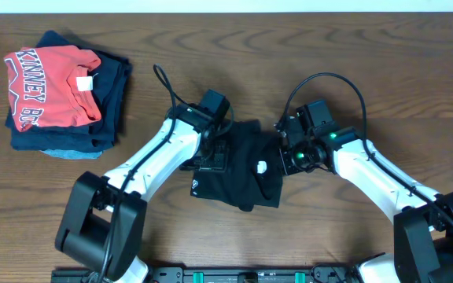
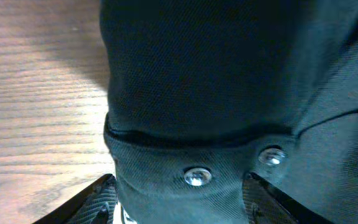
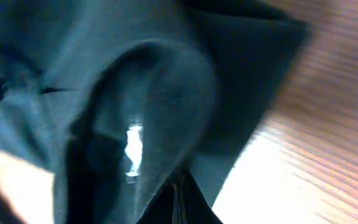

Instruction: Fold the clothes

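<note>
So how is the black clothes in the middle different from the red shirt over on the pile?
The black clothes are dark with only tiny white marks; the red shirt has big white letters. The black clothes lie rumpled right on the table; the red shirt sits neatly folded atop a pile of blue clothes. Both are soft cloth.

Overhead looks straight down; both wrist views crowd the black garment (image 1: 238, 177).
</note>
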